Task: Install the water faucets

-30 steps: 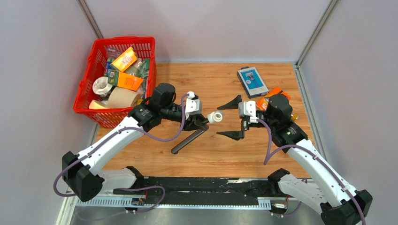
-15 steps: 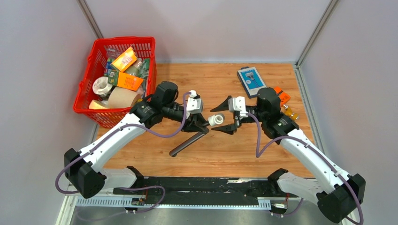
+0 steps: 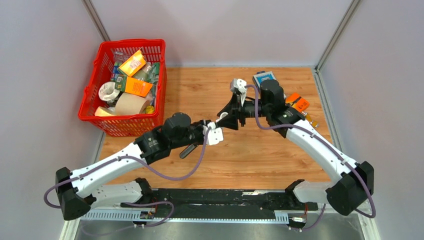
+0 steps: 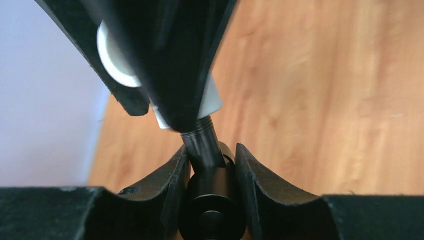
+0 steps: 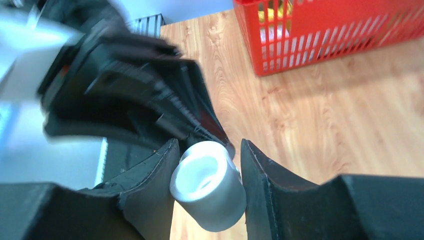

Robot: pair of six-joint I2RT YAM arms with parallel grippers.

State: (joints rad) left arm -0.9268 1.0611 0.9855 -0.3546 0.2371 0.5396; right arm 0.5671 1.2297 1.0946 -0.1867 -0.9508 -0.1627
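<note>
A second ago the right gripper (image 5: pixel 209 146) stood wide open, well apart from the white elbow fitting (image 5: pixel 210 192). Now its fingers (image 5: pixel 157 187) have closed in and press on either side of that fitting. The right arm has swung left and toward the far side of the table. The left gripper has stayed nearly in place, and the two grippers meet near the middle of the table.

The left gripper (image 4: pixel 210 152) is unchanged, clamped on the dark faucet (image 4: pixel 206 167), whose threaded end sits at the fitting (the seam itself is hidden behind the right fingers in the left wrist view). Both parts are held in the air above the wood.

The table (image 3: pixel 260 155) has a warm wood-grain top and is boxed in by pale grey walls (image 3: pixel 220 30).

A red basket (image 3: pixel 92 100) stands at the far left corner. It holds a roll of brown tape (image 3: pixel 131 103), an orange packet (image 3: pixel 137 86), a yellow-orange box (image 3: pixel 132 62) and smaller items too cluttered to name.

A blue-faced box (image 3: pixel 264 78) lies at the far side, partly behind the right arm, with an orange object (image 3: pixel 299 102) near it.
</note>
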